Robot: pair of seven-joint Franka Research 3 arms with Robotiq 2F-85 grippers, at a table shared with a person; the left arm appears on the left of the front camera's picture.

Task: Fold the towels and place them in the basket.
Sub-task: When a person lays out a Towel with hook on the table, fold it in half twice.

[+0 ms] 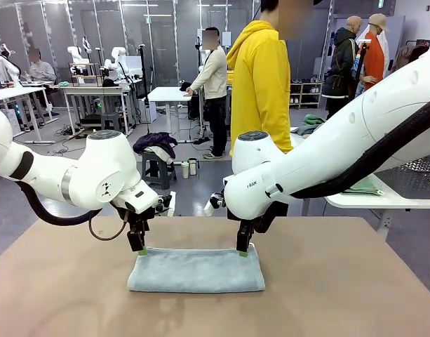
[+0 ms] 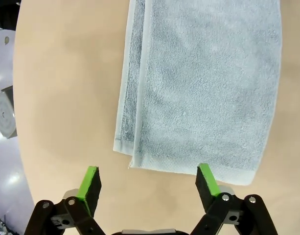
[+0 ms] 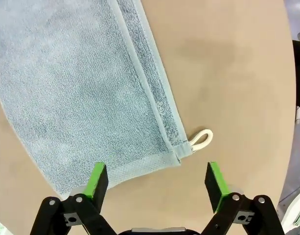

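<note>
Towel (image 1: 196,270) folded | left end effector (image 1: 140,248), right end effector (image 1: 243,250): jaws apart, at its far corners

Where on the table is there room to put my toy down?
Bare table left of the towel, right of it, and along the near edge. Crowded at the towel's far edge, where the left gripper and right gripper hover, both open.

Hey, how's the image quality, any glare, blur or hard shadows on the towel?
Front view: even light, grey-blue towel sharp, thin soft shadow at its near edge. Left wrist view: weave crisp, table edge bowed by the wide lens, bright glints on the floor. Right wrist view: crisp too, faint soft shadow on the table past the loop tag.
</note>
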